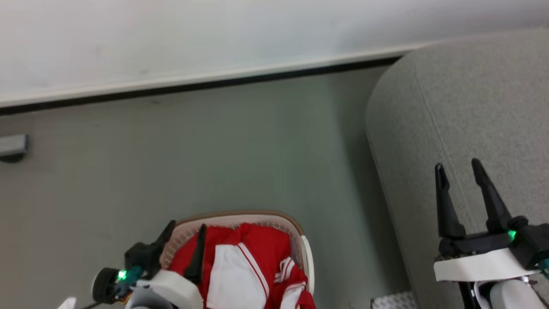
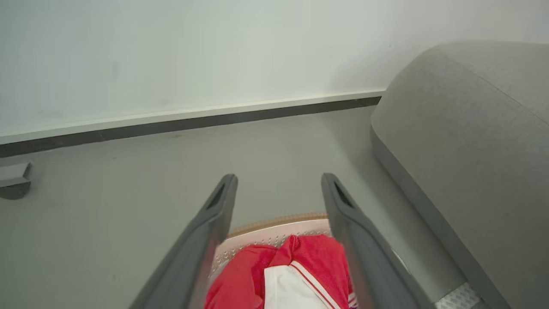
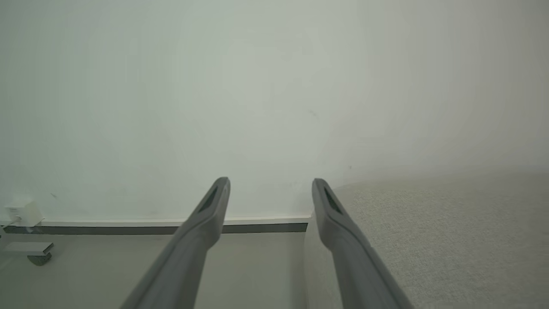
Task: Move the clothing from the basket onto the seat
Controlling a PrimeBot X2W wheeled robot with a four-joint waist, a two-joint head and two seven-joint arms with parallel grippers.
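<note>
Red clothing (image 1: 257, 262) with white panels and stripe trim fills the white basket (image 1: 306, 253), which stands on the floor at the bottom centre of the head view. My left gripper (image 1: 186, 227) hangs open over the basket's left rim, nothing between its fingers. Through the left wrist view, the clothing (image 2: 309, 262) and the basket's brown rim (image 2: 279, 222) lie between and below the open left gripper (image 2: 279, 178). The grey seat (image 1: 463, 111) rises on the right. My right gripper (image 1: 458, 167) hovers open above the seat (image 3: 450, 231), holding nothing; the right wrist view shows the open right gripper (image 3: 270, 182).
A pale wall with a dark skirting strip (image 1: 193, 86) runs across the back. A small grey block (image 1: 13, 146) sits on the floor at the far left. Bare grey floor (image 1: 240, 150) lies between basket and seat. A patterned metal plate (image 1: 392, 300) lies by the seat's base.
</note>
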